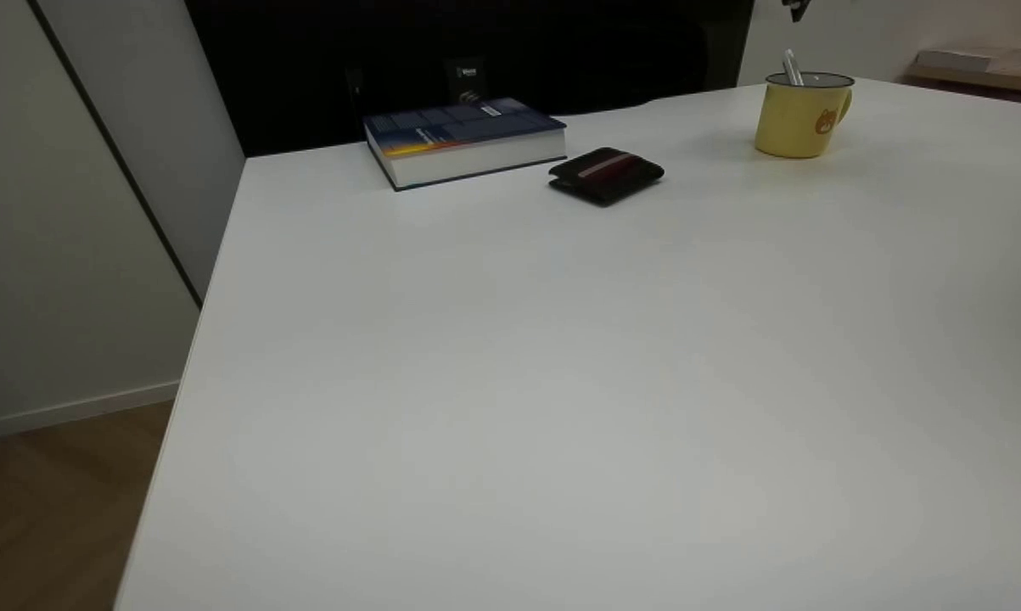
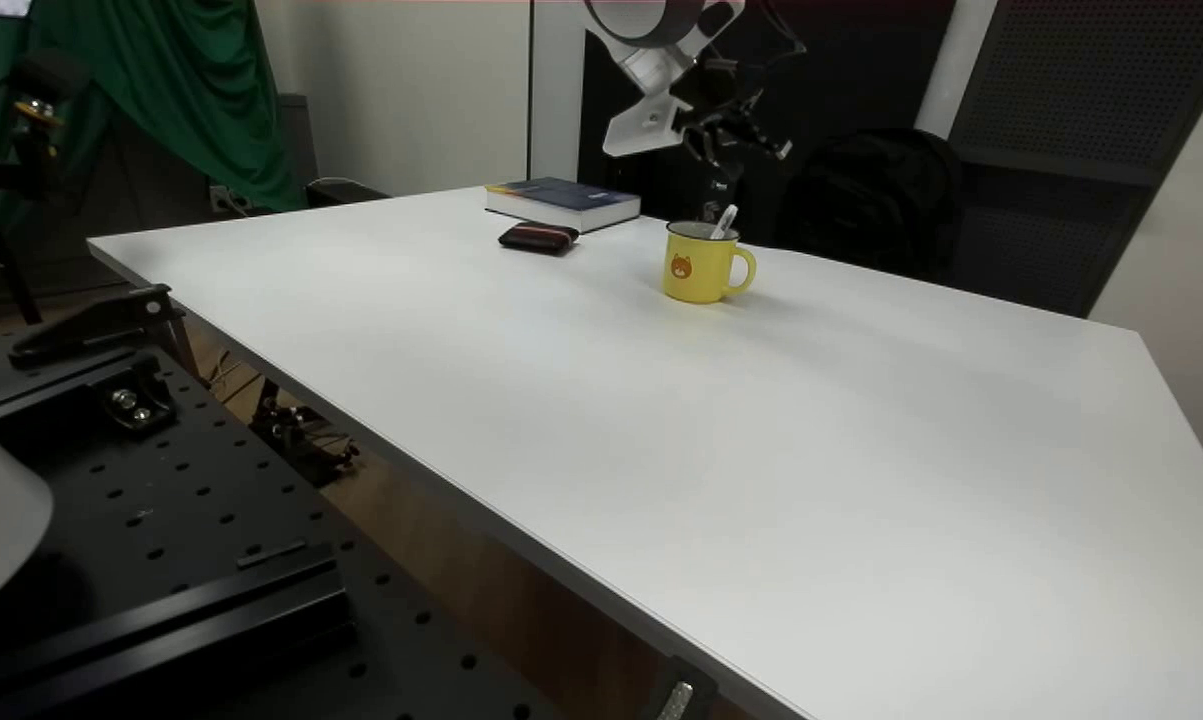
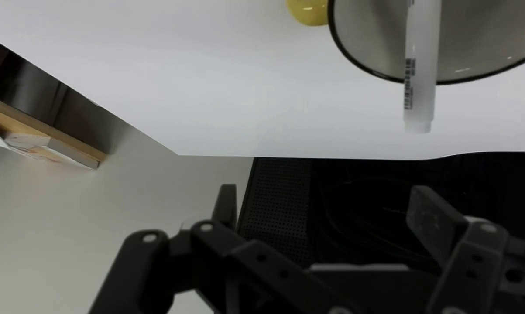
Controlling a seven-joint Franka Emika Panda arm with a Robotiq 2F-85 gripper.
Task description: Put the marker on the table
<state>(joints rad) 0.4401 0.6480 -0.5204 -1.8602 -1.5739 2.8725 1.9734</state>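
The marker stands tilted inside the yellow mug (image 1: 786, 127), its whitish end above the rim. The marker shows in both exterior views (image 1: 790, 66) (image 2: 725, 221) and in the wrist view (image 3: 423, 74). Its lower part is hidden by the mug in the exterior views. The mug (image 2: 691, 277) stands upright on the white table (image 2: 601, 400). In the wrist view my gripper (image 3: 323, 194) is open with nothing between its fingers. In an exterior view the gripper (image 2: 737, 145) is above the mug, apart from the marker. Only a dark fingertip (image 1: 797, 10) shows in an exterior view.
A dark wallet (image 1: 608, 176) and a thick blue book (image 1: 468, 136) lie on the table beside the mug, also in an exterior view (image 2: 539, 237) (image 2: 566, 200). A dark backpack (image 2: 871, 200) is behind the table's far edge. A black perforated platform (image 2: 211, 520) adjoins the near side.
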